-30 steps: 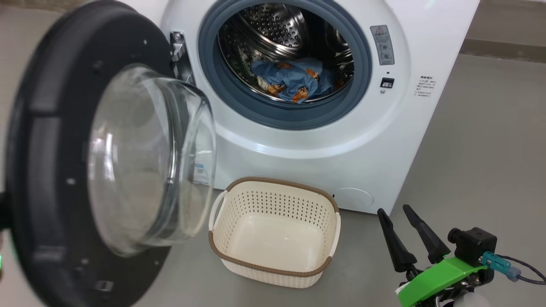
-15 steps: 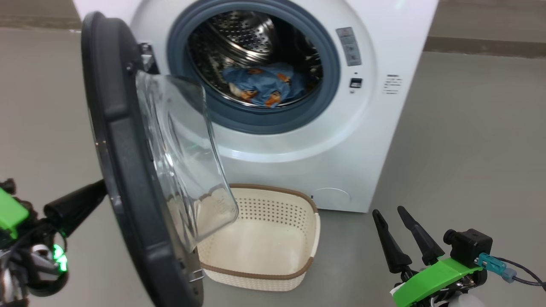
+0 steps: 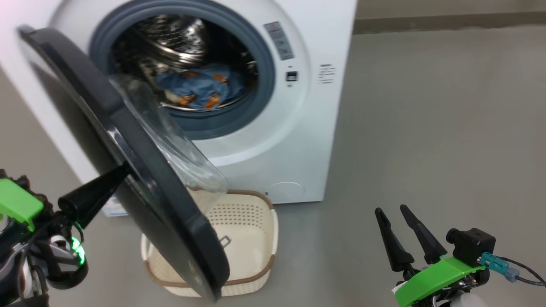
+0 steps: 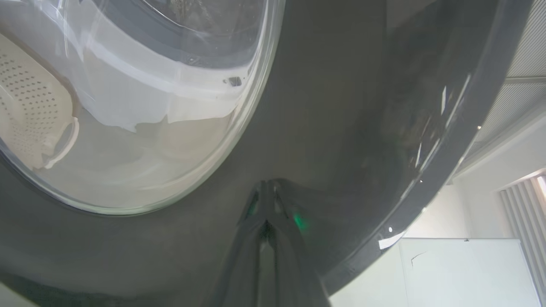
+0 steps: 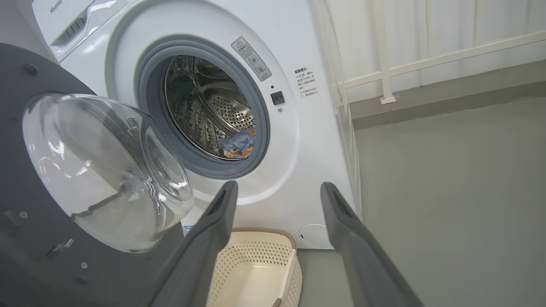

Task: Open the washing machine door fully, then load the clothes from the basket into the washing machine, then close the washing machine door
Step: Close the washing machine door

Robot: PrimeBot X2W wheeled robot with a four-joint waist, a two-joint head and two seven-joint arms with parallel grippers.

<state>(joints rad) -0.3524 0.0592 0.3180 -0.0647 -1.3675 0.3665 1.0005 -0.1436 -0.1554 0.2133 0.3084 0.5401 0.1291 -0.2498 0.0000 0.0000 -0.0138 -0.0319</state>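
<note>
The washing machine [image 3: 273, 140] stands at the upper left with its steel drum showing. The clothes [image 3: 198, 87], light blue with orange figures, lie in the drum and show again as the clothes [image 5: 236, 145]. The washing machine door [image 3: 170, 204] stands part-way swung, seen almost edge-on, its glass bowl over the basket [image 3: 251, 213]. My left gripper [image 3: 115, 175] is shut, empty, its tip against the door's black outer face [image 4: 341, 106]. My right gripper [image 3: 396, 211] stands open and empty over the floor at the lower right, apart from the machine.
Bare grey floor [image 3: 426, 128] stretches to the right of the machine up to a wall skirting [image 3: 448, 21]. A white railing [image 5: 384, 76] runs along the wall behind. The basket [image 5: 256, 268] sits on the floor right in front of the machine.
The head camera has turned, shifting the whole picture. The door has swung from wide open toward the machine, and my shut left gripper has come up against its outer face. The right gripper has moved a short way at the same height.
</note>
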